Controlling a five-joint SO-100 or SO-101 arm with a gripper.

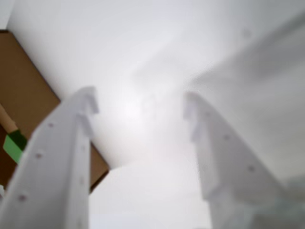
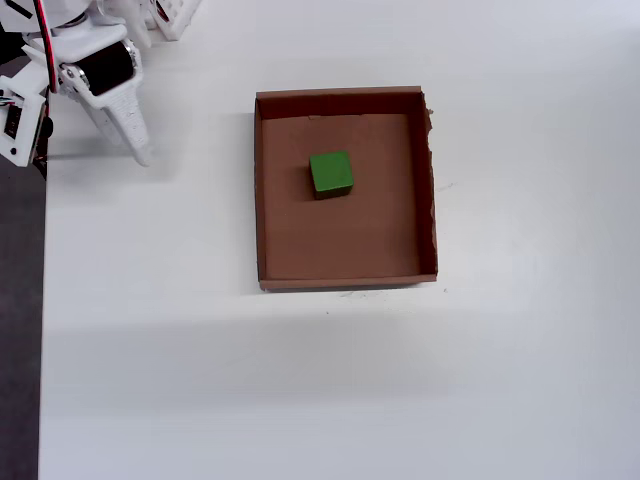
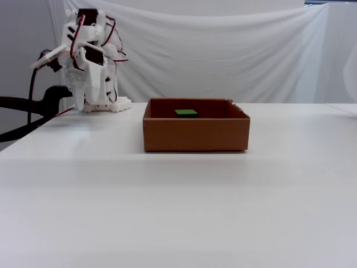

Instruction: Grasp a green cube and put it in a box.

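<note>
The green cube (image 2: pixel 331 173) sits flat on the floor of the box (image 2: pixel 345 266), a bit toward the far wall and a little left of the middle in the overhead view. It is turned just a tiny bit from the box walls. It has no long side. It touches no wall and has bare cardboard all around it. The box lies with its sides lined up with the picture, and its right wall is ragged. The white desk (image 2: pixel 320 390) is wide and bare around the box. The gripper (image 1: pixel 140 107) is wide open and holds nothing. It is well apart from the box, by the desk's left edge.
</note>
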